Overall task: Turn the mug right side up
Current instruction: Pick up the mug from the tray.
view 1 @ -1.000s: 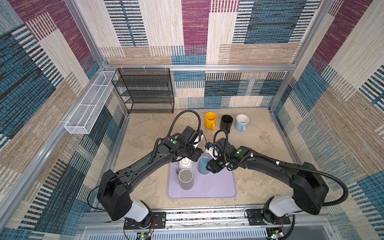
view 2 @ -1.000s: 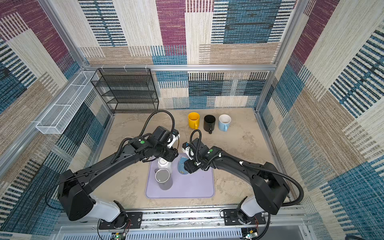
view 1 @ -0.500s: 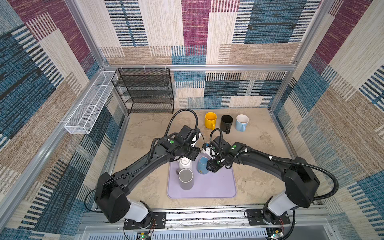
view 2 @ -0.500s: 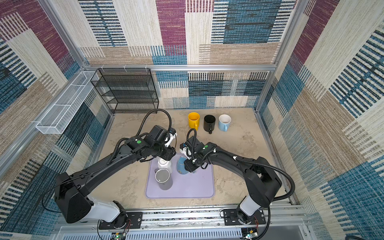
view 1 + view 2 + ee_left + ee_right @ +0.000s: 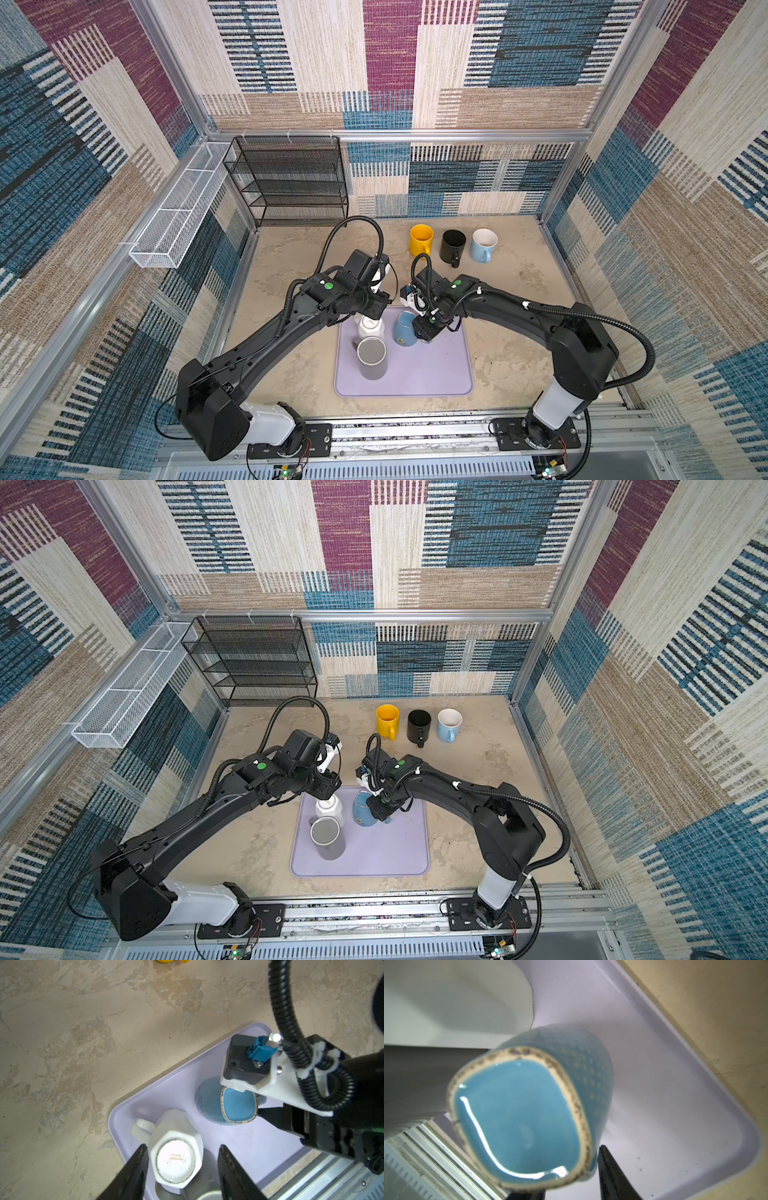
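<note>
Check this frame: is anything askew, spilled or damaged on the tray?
The blue mug is askew: tipped on the lilac tray, base raised, with the right pincer at its handle. The white mug beside it stands upside down. Nothing spilled or broken shows.

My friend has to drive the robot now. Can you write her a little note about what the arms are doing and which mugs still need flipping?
Left gripper: open, jaws well above the upside-down white mug, not gripping.
Right gripper: shut on the dotted blue mug, tilted at the tray's far end, base toward the gripper.
Grey mug: on the tray beside the white mug; cannot tell which way up.
Done: yellow mug, black mug and pale blue mug stand upright at the back.
Left: finish turning the dotted blue mug, then the white mug.
</note>
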`<move>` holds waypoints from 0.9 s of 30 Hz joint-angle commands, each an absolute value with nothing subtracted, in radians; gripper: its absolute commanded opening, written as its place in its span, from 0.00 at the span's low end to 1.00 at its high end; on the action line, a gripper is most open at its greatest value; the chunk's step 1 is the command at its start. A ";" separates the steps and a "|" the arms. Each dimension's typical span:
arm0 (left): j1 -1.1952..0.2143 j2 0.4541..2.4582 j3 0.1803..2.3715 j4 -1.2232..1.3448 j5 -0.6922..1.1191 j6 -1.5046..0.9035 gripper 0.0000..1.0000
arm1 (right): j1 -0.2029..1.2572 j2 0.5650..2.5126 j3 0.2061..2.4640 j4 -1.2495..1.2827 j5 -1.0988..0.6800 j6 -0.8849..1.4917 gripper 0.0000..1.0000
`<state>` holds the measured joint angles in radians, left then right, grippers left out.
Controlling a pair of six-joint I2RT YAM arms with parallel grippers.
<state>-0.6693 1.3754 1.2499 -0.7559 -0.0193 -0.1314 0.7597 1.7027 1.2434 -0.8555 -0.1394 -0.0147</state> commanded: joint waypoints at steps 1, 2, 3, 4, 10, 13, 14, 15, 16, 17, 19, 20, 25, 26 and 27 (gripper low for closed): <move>-0.666 1.372 1.244 -0.747 -0.012 -0.123 0.55 | 0.760 1.717 1.263 -0.898 -0.094 -0.053 0.43; -0.665 1.373 1.242 -0.747 -0.012 -0.121 0.55 | 0.760 1.720 1.268 -0.902 -0.089 -0.058 0.43; -0.664 1.372 1.242 -0.746 -0.011 -0.121 0.55 | 0.760 1.722 1.273 -0.905 -0.085 -0.066 0.43; -0.664 1.370 1.242 -0.743 -0.008 -0.120 0.55 | 0.760 1.724 1.278 -0.906 -0.084 -0.074 0.43; -0.662 1.371 1.235 -0.733 0.004 -0.125 0.55 | 0.762 1.742 1.313 -0.913 -0.078 -0.097 0.45; -0.661 1.370 1.232 -0.731 0.004 -0.125 0.55 | 0.765 1.753 1.326 -0.909 -0.076 -0.112 0.46; -0.661 1.370 1.233 -0.732 0.004 -0.126 0.55 | 0.767 1.757 1.329 -0.908 -0.074 -0.117 0.46; -0.661 1.369 1.233 -0.731 0.004 -0.125 0.55 | 0.767 1.762 1.334 -0.906 -0.075 -0.122 0.46; -0.661 1.368 1.233 -0.732 0.005 -0.127 0.55 | 0.769 1.766 1.337 -0.905 -0.075 -0.126 0.46; -0.660 1.368 1.233 -0.732 0.006 -0.127 0.55 | 0.770 1.771 1.341 -0.905 -0.074 -0.131 0.46; -0.660 1.366 1.233 -0.731 0.007 -0.128 0.55 | 0.773 1.782 1.350 -0.905 -0.071 -0.135 0.47; -0.661 1.365 1.232 -0.733 0.007 -0.129 0.55 | 0.774 1.786 1.354 -0.905 -0.068 -0.137 0.47; -0.661 1.363 1.230 -0.734 0.006 -0.127 0.55 | 0.779 1.797 1.367 -0.899 -0.069 -0.146 0.46; -0.660 1.362 1.229 -0.732 0.007 -0.126 0.55 | 0.779 1.800 1.370 -0.897 -0.072 -0.147 0.46; -0.661 1.363 1.229 -0.731 0.007 -0.127 0.55 | 0.779 1.803 1.371 -0.897 -0.074 -0.147 0.45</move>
<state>-0.6617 1.3678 1.2320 -0.7441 0.0044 -0.1318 0.7776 1.7969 1.3602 -0.9134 -0.0780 -0.1360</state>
